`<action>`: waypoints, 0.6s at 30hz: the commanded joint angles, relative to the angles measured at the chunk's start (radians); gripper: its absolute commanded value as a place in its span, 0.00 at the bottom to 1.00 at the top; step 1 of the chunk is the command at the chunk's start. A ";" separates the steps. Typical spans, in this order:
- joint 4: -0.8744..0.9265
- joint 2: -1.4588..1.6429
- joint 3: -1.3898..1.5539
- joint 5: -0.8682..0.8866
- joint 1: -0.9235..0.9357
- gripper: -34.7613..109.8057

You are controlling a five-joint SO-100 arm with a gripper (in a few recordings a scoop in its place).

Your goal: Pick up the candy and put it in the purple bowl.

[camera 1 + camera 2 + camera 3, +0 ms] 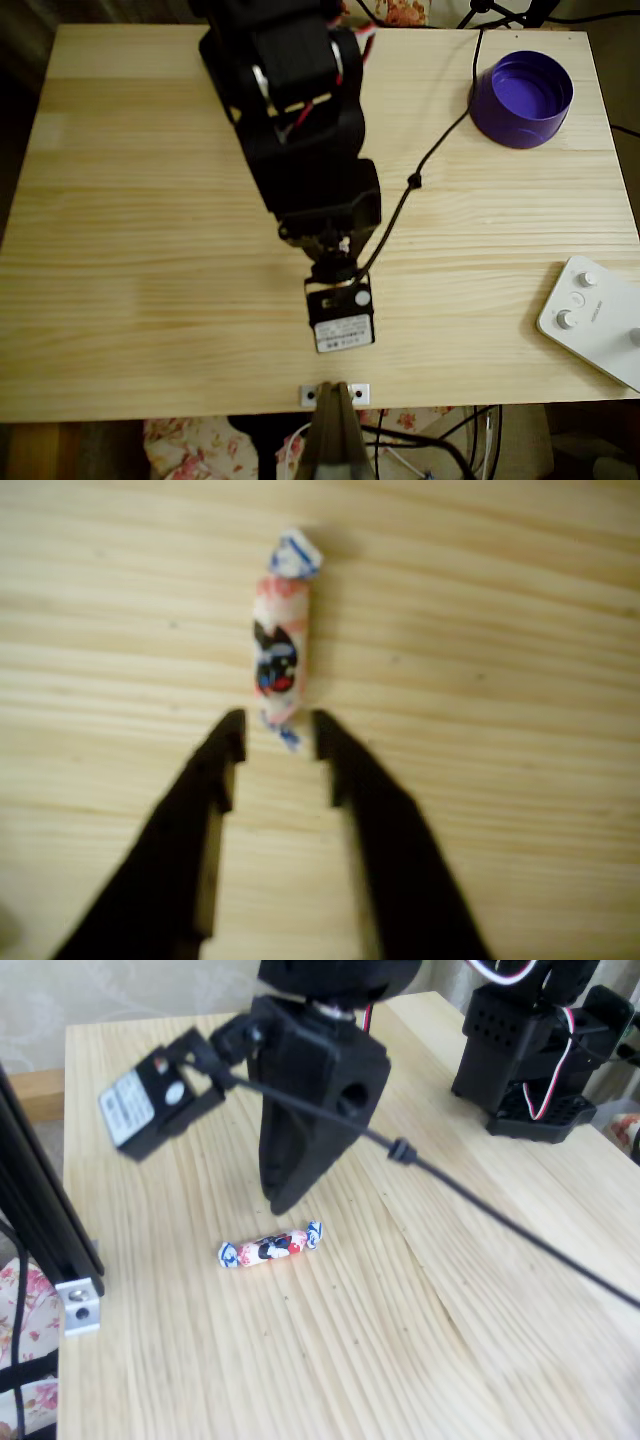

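The candy [280, 650] lies lengthwise on the wooden table, a pinkish-white wrapper with dark markings and twisted bluish ends. My gripper [278, 735] is open, and its black fingertips stand either side of the candy's near twisted end. In the fixed view the gripper [285, 1195] hangs just above the candy [270, 1248], not closed on it. The purple bowl [522, 98] stands at the table's far right corner in the overhead view, well away from the arm [310, 150], which hides the candy there.
A white box with knobs [595, 318] lies at the right edge of the table. A black cable [415, 180] runs from the wrist camera toward the bowl's side. The arm's base [535, 1050] stands at the back.
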 commanded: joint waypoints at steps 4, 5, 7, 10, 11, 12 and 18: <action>0.041 -0.005 -0.117 0.012 -0.040 0.38; 0.049 -0.009 -0.121 0.018 -0.049 0.38; 0.063 -0.018 -0.138 0.031 -0.067 0.38; 0.061 -0.037 -0.169 0.055 -0.086 0.38; 0.052 -0.051 -0.176 0.063 -0.089 0.38; 0.046 -0.067 -0.186 0.069 -0.091 0.38; 0.046 -0.169 -0.241 0.117 -0.101 0.38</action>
